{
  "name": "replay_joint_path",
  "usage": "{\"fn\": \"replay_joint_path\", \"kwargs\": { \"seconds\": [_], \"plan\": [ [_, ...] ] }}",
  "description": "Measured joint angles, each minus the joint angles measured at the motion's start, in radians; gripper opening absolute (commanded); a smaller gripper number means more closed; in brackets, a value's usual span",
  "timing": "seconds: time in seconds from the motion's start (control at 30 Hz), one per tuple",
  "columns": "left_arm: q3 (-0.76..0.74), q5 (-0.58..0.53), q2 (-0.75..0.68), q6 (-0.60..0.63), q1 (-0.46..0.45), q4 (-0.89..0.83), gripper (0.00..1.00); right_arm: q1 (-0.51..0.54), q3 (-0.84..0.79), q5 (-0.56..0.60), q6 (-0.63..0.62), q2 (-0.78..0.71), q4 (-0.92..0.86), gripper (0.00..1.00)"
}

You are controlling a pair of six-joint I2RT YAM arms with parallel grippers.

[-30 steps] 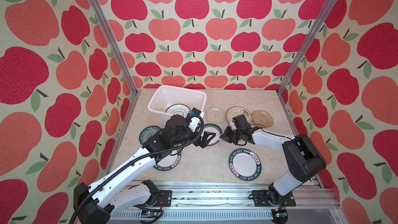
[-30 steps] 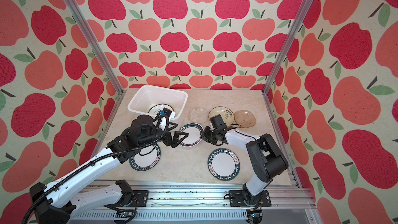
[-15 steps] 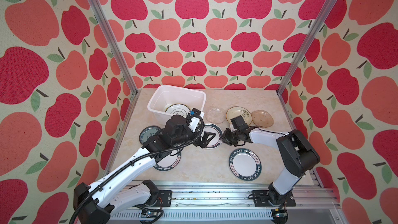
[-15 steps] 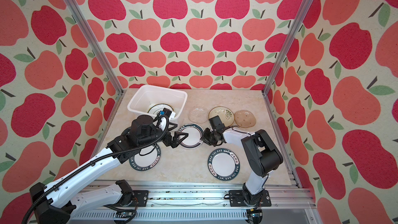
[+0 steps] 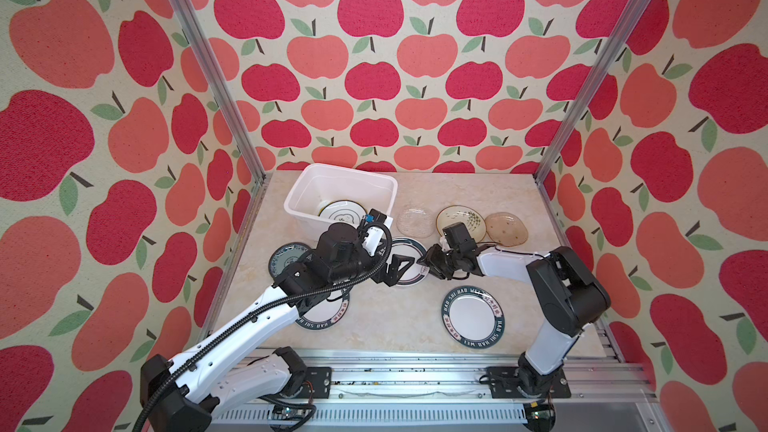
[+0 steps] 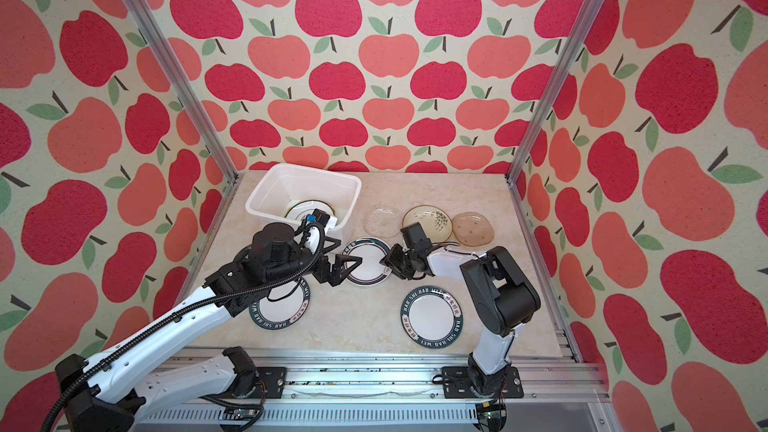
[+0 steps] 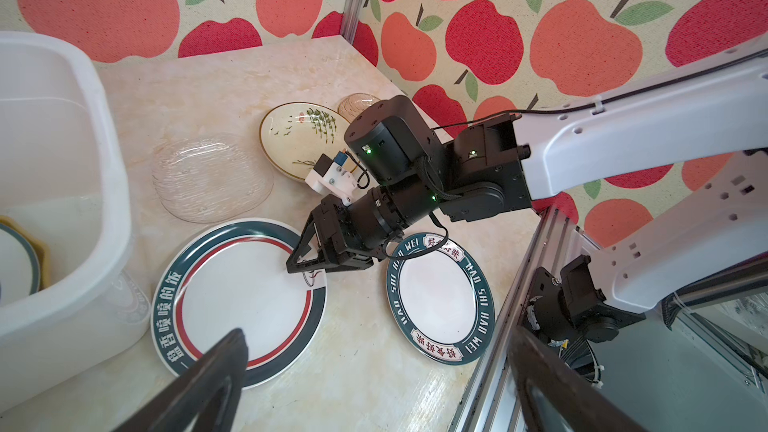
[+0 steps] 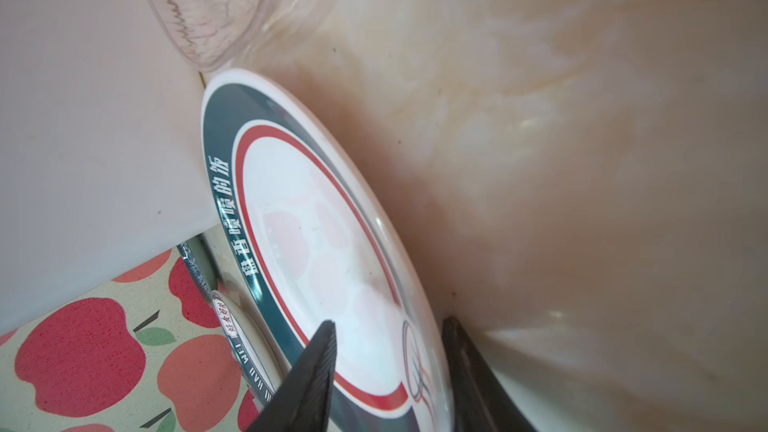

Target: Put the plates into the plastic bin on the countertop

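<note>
with right fingers [image 7: 316,265] parted around the red-ringed plate [image 7: 245,284]'s rim, slide the wide left fingers [image 7: 226,357] squarely over the rim nearest them.

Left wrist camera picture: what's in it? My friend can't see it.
The right gripper reaches in, its jaws parted around the rim of a green-and-red-rimmed plate lying on the countertop beside the white bin. A clear glass plate, a leaf-painted plate and a lettered plate lie nearby. The left gripper hangs open in the foreground.
</note>
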Motion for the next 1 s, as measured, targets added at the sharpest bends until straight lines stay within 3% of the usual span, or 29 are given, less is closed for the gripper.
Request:
{"fn": "replay_joint_path", "kwargs": {
  "seconds": [0.4,0.8,0.93,1.0],
  "plan": [
    [0.0,-0.007,-0.014,0.0,0.0,-0.019,0.99,0.008,-0.058,-0.026,0.013,0.015,0.177,0.4],
    [0.0,-0.011,-0.014,-0.004,0.0,-0.019,0.99,0.024,-0.077,-0.025,-0.006,-0.019,0.197,0.12],
    [0.0,-0.025,-0.021,-0.026,0.0,-0.016,0.99,0.029,-0.059,-0.004,-0.022,-0.083,0.135,0.01],
    [0.0,-0.048,-0.031,-0.042,0.0,-0.011,0.99,0.029,-0.056,0.013,-0.031,-0.108,0.074,0.0]
  ]
}}
